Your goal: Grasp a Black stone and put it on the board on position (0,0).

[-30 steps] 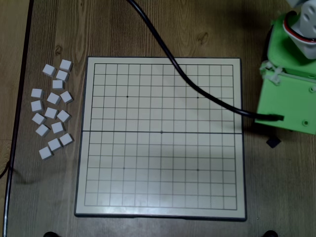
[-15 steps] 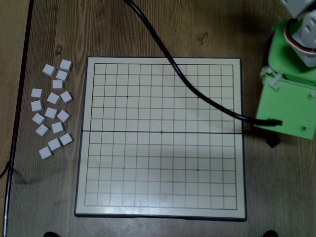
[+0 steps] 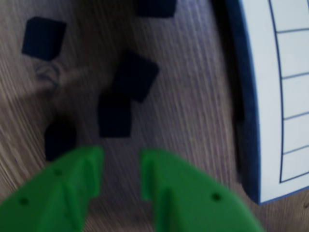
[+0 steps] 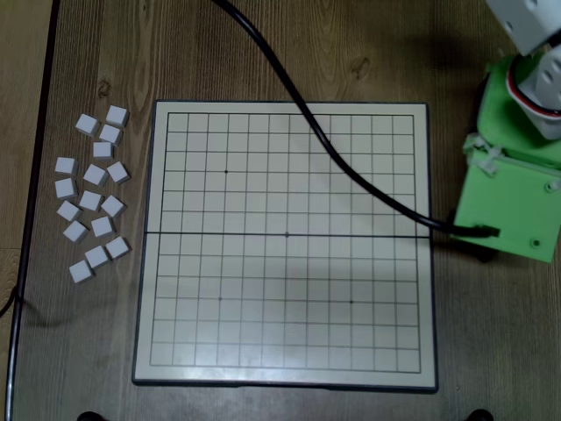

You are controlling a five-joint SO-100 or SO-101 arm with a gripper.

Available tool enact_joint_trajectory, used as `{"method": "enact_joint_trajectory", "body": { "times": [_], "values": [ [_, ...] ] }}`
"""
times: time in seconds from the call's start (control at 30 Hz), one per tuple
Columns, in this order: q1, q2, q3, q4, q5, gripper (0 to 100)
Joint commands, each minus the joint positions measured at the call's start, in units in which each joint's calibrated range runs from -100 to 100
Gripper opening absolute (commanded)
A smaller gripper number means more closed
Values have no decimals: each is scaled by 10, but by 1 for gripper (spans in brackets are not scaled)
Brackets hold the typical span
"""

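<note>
In the wrist view several black cube stones lie on the wooden table. One black stone (image 3: 114, 115) sits just ahead of my green gripper (image 3: 120, 154), which is open and empty and hovers above it. Another black stone (image 3: 135, 75) touches its far corner, and a third (image 3: 60, 137) lies to the left. The white gridded board (image 3: 294, 96) runs along the right edge. In the overhead view the board (image 4: 219, 289) fills the middle. The green arm (image 4: 513, 202) is right of it and hides the gripper and the black stones.
Several white cube stones (image 4: 92, 197) lie scattered left of the board in the overhead view. A black cable (image 4: 351, 167) crosses the board from the top to the arm. More black stones (image 3: 43, 37) lie farther away in the wrist view.
</note>
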Motion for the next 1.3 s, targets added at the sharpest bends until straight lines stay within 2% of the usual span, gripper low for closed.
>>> {"method": "enact_joint_trajectory", "body": {
  "times": [0.0, 0.33, 1.27],
  "values": [
    [11, -10, -60, -2, -6, 9],
    [17, 18, -76, -16, -23, 13],
    [22, 45, -52, -50, -55, 14]
  ]
}}
